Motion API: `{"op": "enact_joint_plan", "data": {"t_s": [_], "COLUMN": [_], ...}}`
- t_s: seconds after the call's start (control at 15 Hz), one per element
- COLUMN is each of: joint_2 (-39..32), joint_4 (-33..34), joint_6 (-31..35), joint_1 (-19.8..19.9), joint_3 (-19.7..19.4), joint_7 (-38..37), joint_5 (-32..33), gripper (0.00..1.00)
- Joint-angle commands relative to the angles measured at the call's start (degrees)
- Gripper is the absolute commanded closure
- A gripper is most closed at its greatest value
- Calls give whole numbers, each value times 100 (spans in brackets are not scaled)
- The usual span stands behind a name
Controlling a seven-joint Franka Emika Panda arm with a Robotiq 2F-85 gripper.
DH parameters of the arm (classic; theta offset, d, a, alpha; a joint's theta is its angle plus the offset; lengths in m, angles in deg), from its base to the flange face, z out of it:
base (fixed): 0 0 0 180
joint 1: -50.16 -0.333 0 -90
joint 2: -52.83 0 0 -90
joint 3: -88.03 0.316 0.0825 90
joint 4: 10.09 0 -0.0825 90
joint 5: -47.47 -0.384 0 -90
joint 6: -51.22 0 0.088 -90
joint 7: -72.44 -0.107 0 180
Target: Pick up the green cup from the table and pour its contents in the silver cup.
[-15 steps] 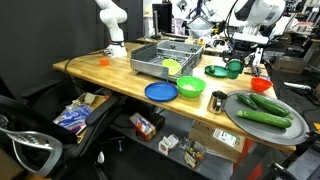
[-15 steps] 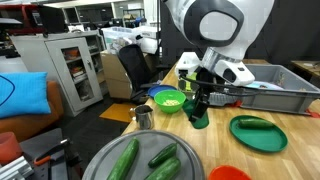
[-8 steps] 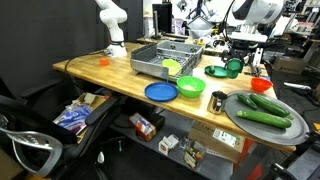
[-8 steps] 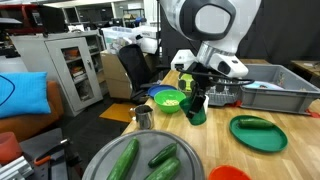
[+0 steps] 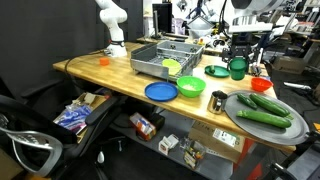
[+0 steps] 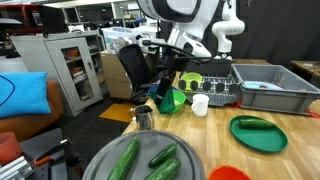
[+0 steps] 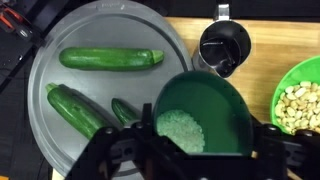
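Observation:
My gripper (image 7: pixel 200 152) is shut on the green cup (image 7: pixel 205 112), one finger on each side of it. The cup is off the table and tilted, and white grains (image 7: pixel 182 130) lie in its lower side. In the wrist view the silver cup (image 7: pixel 224 45) stands upright on the table (image 7: pixel 270 35) just beyond the green cup's rim. In both exterior views the cup (image 5: pixel 237 68) (image 6: pixel 166 97) hangs in the gripper (image 5: pixel 238 58) above the tabletop. The silver cup (image 5: pixel 218 99) (image 6: pixel 143 116) stands near the table's edge.
A grey plate (image 7: pixel 110 30) with cucumbers (image 7: pixel 110 58) lies beside the silver cup. A lime-green bowl (image 7: pixel 300 95) of nuts sits on its other side. A white cup (image 6: pixel 200 103), a dark-green plate (image 6: pixel 258 131), a blue plate (image 5: pixel 161 92) and the grey dish rack (image 5: pixel 160 57) share the table.
The arm has lifted the green cup off the table and carried it across, over the area by the silver cup. The cup is now tilted.

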Motion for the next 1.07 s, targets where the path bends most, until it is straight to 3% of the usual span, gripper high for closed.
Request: {"op": "enact_joint_plan", "data": {"t_s": [0.0,0.4,0.47,0.73,1.0], "joint_2": [35,59,66,116,178], "joint_4": [-26,-62,-61,-47,-21], "joint_6": [-31,-32,-119,-547,-1236], "joint_1": [57,69,34,-249,-485], "joint_3": [77,73,67,18,234], "joint_7": [-43,-52,-149,-1052,-1619], "joint_5": [16,14,74,734,1042], "gripper": [21,21,46,46,46]}}
